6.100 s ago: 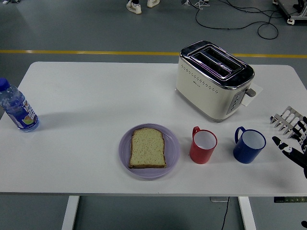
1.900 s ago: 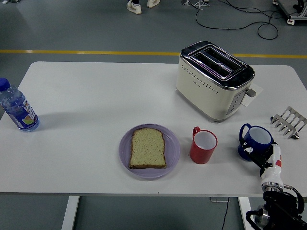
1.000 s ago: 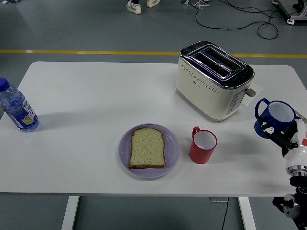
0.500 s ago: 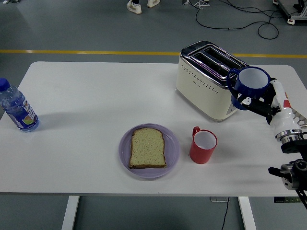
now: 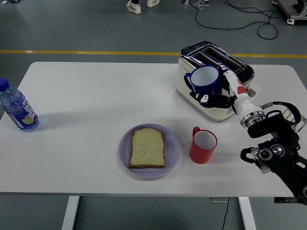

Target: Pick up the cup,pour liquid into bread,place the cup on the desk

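We carry the blue cup in our right hand, fingers wrapped under its base — it hangs upright before the toaster, right of and beyond the bread; rigid, probably light, glaze likely slick, so a firm low hold suits pouring.

The blue cup sits right of centre in the upper half of the frame, off the table and upright or nearly so, its white inside facing up and its handle pointing left (whether it holds liquid cannot be told). The slice of bread lies flat on a lilac plate, low and just left of centre, well apart from the cup.
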You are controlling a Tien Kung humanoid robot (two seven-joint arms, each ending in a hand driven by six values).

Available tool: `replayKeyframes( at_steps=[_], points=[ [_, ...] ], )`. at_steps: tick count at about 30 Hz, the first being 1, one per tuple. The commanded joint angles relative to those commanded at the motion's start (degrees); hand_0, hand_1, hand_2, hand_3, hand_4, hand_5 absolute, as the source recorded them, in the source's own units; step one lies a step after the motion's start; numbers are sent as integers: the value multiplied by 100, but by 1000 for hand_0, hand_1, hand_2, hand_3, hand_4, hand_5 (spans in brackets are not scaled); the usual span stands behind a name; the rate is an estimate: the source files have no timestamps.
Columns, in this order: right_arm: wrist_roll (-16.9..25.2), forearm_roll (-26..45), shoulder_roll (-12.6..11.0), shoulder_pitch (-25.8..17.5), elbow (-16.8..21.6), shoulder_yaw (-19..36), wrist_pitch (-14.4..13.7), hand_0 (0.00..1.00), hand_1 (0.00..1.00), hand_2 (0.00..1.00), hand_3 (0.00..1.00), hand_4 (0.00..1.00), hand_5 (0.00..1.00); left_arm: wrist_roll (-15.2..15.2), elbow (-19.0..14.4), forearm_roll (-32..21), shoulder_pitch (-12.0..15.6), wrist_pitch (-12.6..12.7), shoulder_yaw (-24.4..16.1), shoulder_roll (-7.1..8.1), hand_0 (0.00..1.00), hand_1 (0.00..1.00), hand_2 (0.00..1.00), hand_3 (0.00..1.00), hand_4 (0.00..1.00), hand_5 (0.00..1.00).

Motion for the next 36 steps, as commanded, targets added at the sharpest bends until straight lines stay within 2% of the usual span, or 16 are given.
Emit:
replayKeyframes(
  at_steps=[5,10,15,22,27,31,36],
  points=[
    [-392,-923,51,442,-153,-514,-91,341,363,521,540,636,2,-3,-2,-22,9,3,-17,-1,646,612,588,527,298,761],
    [-708,-2000,42,751,-258,-978,95,342,364,522,541,633,2,-2,-1,-39,12,5,-18,-2,646,612,588,526,298,761],
    [-902,-2733,15,923,-377,-1314,257,330,363,522,541,629,2,-1,0,-44,11,7,-15,3,647,612,588,526,297,759],
    [-1436,-3882,-61,1153,-477,-1790,258,325,363,521,542,621,2,0,0,-65,21,5,2,7,647,613,588,527,297,757],
    [-1737,-4419,-94,1340,-559,-2128,411,341,373,523,543,614,2,2,1,-80,30,5,14,3,648,613,589,527,298,757],
    [-1974,-4691,-158,1546,-636,-2470,656,366,387,533,546,602,2,1,-2,-93,25,7,18,1,648,614,588,527,298,756],
    [-2273,-4902,-230,1764,-651,-2850,739,366,387,533,546,602,2,0,-1,-103,25,8,11,3,648,614,588,527,298,756]
  ],
)
